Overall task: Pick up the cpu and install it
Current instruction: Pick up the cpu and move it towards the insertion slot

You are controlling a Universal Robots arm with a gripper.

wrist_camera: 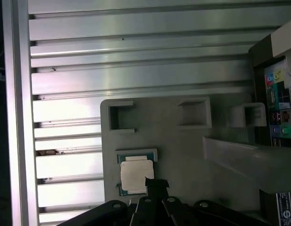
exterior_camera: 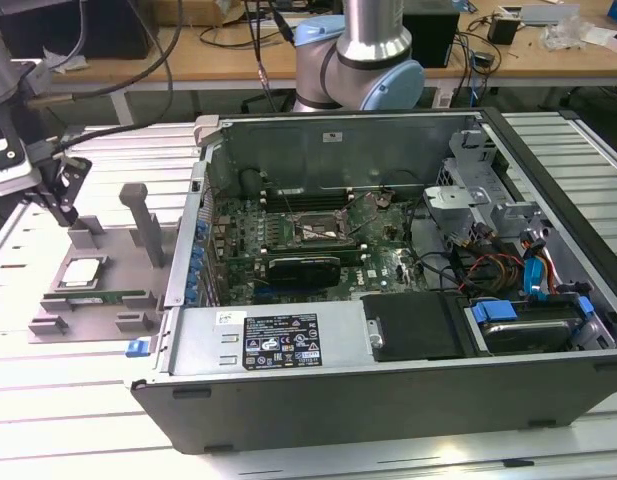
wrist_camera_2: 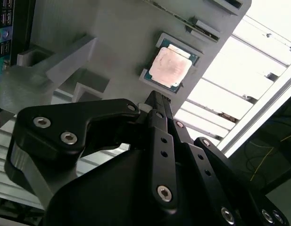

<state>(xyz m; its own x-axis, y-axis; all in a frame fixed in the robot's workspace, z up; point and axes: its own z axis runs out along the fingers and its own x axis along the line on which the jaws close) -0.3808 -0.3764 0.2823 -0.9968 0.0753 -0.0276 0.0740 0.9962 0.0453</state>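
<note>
The cpu [exterior_camera: 80, 272], a small square chip with a pale metal top, lies flat in a recess of the grey fixture plate [exterior_camera: 113, 255] at the exterior view's left. My gripper [exterior_camera: 65, 212] hangs just above that plate, a little beyond the chip and apart from it. Both wrist views show the black fingers meeting at one tip, with nothing between them: the gripper [wrist_camera_2: 156, 96] close to the cpu [wrist_camera_2: 170, 67], and the gripper [wrist_camera: 154, 182] at the edge of the cpu [wrist_camera: 135, 173]. The motherboard's socket [exterior_camera: 308, 231] sits inside the open computer case.
The open computer case [exterior_camera: 388, 345] fills the middle of the slatted aluminium table [exterior_camera: 68, 400]. A grey upright post [exterior_camera: 148, 225] rises from the fixture plate, and a green memory stick [exterior_camera: 98, 297] lies along its near side. The arm's base [exterior_camera: 363, 60] stands behind the case.
</note>
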